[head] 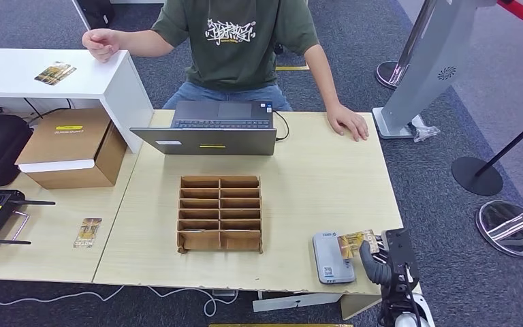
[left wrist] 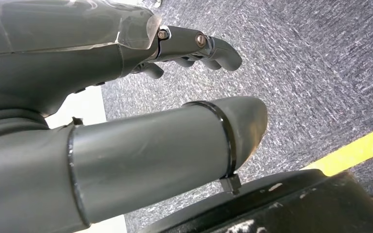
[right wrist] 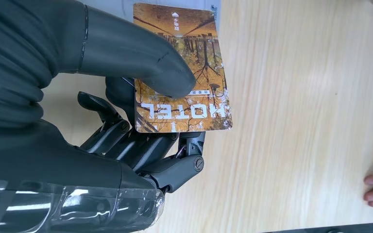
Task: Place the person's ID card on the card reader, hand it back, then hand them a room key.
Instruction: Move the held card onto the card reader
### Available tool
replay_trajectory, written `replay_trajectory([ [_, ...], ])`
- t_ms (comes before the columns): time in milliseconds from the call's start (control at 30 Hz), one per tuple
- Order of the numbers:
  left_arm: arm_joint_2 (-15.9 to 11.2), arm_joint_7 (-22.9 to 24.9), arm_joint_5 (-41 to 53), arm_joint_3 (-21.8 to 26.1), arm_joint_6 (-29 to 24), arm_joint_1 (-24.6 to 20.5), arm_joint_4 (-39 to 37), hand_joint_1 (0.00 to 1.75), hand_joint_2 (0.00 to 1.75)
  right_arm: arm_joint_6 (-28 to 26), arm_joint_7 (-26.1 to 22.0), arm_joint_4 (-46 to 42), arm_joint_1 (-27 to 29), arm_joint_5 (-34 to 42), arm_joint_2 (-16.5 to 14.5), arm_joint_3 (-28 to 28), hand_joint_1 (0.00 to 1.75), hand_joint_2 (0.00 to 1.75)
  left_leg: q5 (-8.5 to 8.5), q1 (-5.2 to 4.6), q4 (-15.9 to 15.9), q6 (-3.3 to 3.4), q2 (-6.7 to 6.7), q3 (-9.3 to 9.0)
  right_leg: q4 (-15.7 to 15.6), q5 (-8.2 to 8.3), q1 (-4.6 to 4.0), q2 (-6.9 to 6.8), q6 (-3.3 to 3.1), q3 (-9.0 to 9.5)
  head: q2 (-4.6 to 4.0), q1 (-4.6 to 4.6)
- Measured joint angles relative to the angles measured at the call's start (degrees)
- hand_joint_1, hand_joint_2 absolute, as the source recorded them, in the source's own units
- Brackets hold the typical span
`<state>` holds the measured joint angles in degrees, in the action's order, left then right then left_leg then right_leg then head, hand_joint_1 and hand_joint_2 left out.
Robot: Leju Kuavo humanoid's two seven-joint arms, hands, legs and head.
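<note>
while its thumb presses down on top and darker fingers curl beneath, the right hand (right wrist: pixel 141 121) pinches the id card (right wrist: pixel 182 68) — an orange-brown card printed "hotel" — at the table's near right corner. in the head view the card (head: pixel 358 241) hangs partly over the card reader (head: pixel 331 257), a small grey box near the front edge of the table (head: pixel 313 184); whether card and reader touch i cannot tell. the left hand (left wrist: pixel 175 97) hangs over grey carpet, fingers slightly curled and holding nothing. further in, mid-table, stands a cardboard organizer (head: pixel 220 212) with two columns of slots. to the left, on the adjoining table, lies another card (head: pixel 88 232) — flat, well apart from the organizer. beyond the organizer sits a laptop (head: pixel 211 133). at the far edge a person (head: pixel 235 41) in a green shirt rests one hand (head: pixel 347 122) flat on the table.
</note>
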<state>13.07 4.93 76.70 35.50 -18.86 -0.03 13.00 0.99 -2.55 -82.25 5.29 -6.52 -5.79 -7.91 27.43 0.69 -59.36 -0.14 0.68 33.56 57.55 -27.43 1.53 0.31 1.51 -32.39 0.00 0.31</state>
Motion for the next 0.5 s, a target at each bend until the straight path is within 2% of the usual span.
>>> replay_trajectory([
  [500, 0.2, 0.0, 0.3, 1.0, -0.2, 0.1, 0.0, 0.0, 0.0, 0.0, 1.3, 1.1, 1.4, -1.6, -1.8, -0.6, 1.75, 1.75, 0.0, 0.0, 0.0, 0.0, -0.01, 0.0, 0.0, 0.0, 0.0, 0.0, 0.0, 0.0, 0.0, 0.0],
])
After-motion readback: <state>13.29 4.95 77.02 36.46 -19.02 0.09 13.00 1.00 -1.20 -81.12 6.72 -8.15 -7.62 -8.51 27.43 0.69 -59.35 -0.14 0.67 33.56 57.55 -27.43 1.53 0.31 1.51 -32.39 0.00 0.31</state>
